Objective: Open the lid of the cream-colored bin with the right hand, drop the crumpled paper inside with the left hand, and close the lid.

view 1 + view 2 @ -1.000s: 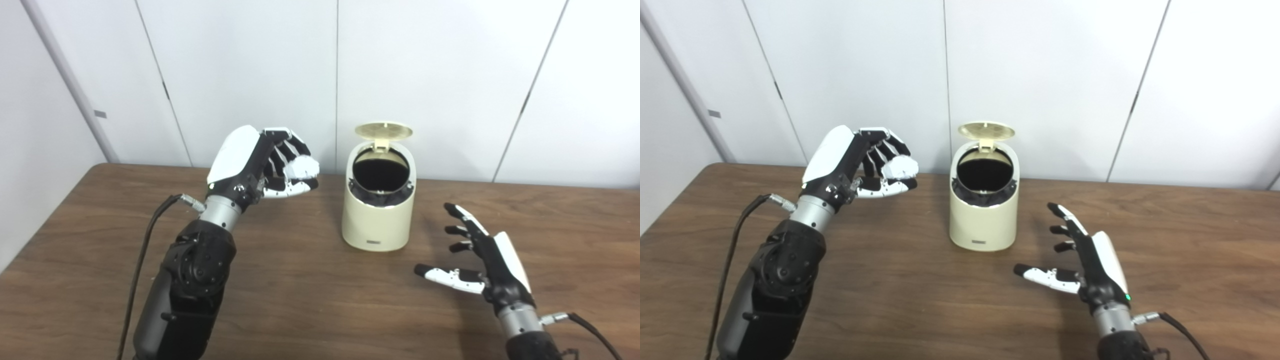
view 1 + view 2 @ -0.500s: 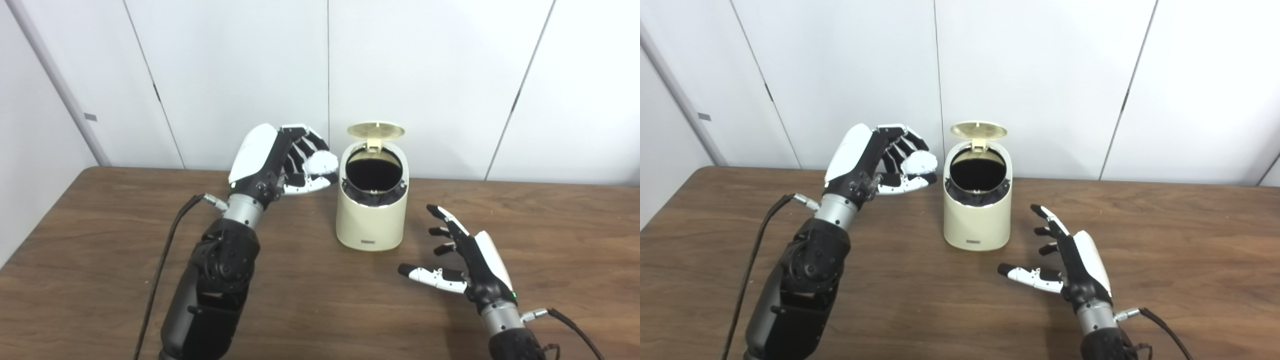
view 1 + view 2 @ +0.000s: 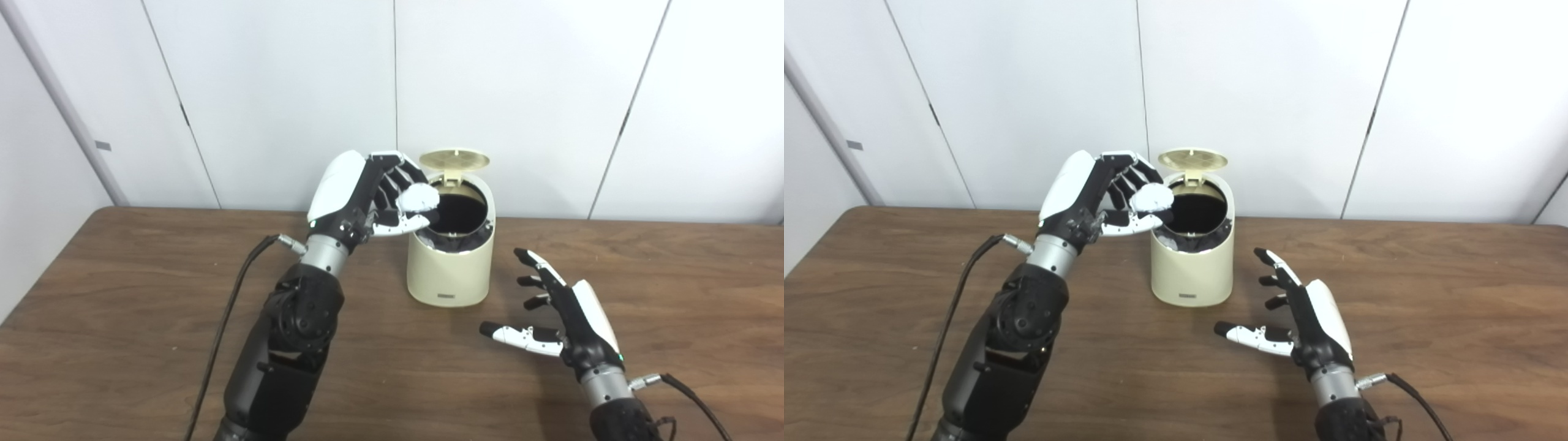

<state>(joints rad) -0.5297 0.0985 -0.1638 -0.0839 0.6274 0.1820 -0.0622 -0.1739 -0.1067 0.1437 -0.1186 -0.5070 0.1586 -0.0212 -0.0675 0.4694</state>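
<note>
The cream-colored bin (image 3: 450, 266) stands near the back middle of the wooden table, its round lid (image 3: 454, 160) flipped up and the dark opening (image 3: 460, 211) showing. My left hand (image 3: 367, 193) is raised at the bin's left rim, shut on the white crumpled paper (image 3: 417, 196), which overlaps the opening's left edge. My right hand (image 3: 566, 312) hovers low over the table to the right and in front of the bin, open, fingers spread and holding nothing.
The brown wooden table (image 3: 122, 306) stretches wide on both sides of the bin. White wall panels (image 3: 275, 92) rise just behind its far edge. A black cable (image 3: 226, 318) hangs from my left wrist, and another trails from my right wrist (image 3: 686, 389).
My left hand has carried the crumpled paper rightward, from well left of the bin to its rim. The right hand stays open beside the bin. The camera has turned slightly.
</note>
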